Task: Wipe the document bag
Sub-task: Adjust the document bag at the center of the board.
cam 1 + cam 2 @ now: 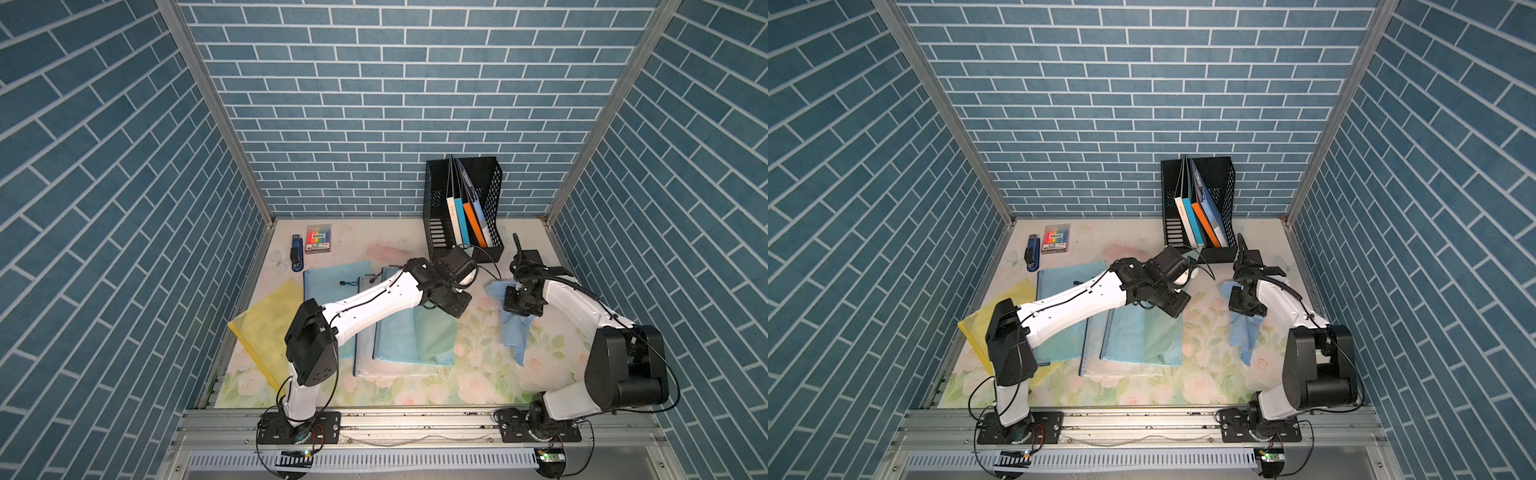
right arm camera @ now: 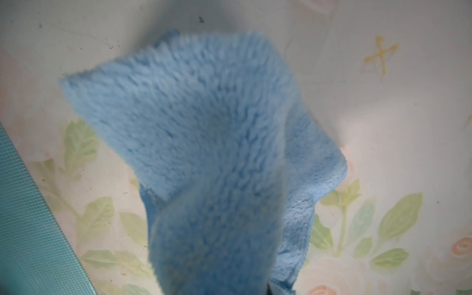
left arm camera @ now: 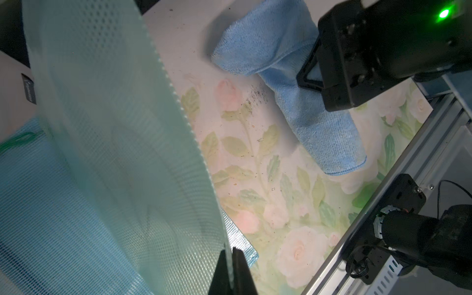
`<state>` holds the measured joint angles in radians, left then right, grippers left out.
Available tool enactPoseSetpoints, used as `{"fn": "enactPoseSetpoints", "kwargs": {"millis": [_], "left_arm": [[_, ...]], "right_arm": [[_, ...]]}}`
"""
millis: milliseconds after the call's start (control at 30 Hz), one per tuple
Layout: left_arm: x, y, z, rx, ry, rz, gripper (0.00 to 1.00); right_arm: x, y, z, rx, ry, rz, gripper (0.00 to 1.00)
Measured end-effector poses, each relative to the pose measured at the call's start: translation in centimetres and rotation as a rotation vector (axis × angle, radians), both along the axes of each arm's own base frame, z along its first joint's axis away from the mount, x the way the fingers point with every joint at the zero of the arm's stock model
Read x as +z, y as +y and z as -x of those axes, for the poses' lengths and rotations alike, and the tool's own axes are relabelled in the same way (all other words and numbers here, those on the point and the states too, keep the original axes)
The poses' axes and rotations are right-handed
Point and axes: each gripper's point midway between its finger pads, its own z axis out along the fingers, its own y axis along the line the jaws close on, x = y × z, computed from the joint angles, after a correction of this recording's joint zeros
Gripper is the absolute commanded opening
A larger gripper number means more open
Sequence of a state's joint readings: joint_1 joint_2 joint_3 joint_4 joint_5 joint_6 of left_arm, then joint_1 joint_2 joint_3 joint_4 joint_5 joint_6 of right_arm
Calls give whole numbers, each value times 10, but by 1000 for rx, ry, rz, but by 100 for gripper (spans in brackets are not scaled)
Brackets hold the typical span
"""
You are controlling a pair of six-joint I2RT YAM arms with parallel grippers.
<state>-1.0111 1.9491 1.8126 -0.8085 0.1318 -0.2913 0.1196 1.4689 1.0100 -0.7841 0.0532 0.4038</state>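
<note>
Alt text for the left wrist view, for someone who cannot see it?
The left pincer is shut on the edge of a raised green mesh document bag. Beyond, over the floral table, the right pincer grips a blue cloth.

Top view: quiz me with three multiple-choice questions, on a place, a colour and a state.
1. Where is the black file rack? A) front left B) back right C) on the yellow bag
2. The cloth in the right gripper is: A) blue B) red C) white
3. The left gripper is: A) open B) shut on the green mesh bag C) holding the stapler
B: it stands by the back wall, right side. A: blue fleece in both wrist views. B: it pinches the bag's edge.
</note>
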Motion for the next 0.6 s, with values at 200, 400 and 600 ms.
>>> {"fn": "enactPoseSetpoints", "kwargs": {"millis": [200,400,600], "left_arm": [[-6,-36,2,-34,0,42,0],[-9,-63,-5,-22,14,130,0],[-32,-92,-7,0,79,221,0]], "right_arm": [[10,-13,3,-40,-24,-29,0],[10,-17,7,-44,-7,-41,0],[13,-32,11,-79,12,-46,0]]}}
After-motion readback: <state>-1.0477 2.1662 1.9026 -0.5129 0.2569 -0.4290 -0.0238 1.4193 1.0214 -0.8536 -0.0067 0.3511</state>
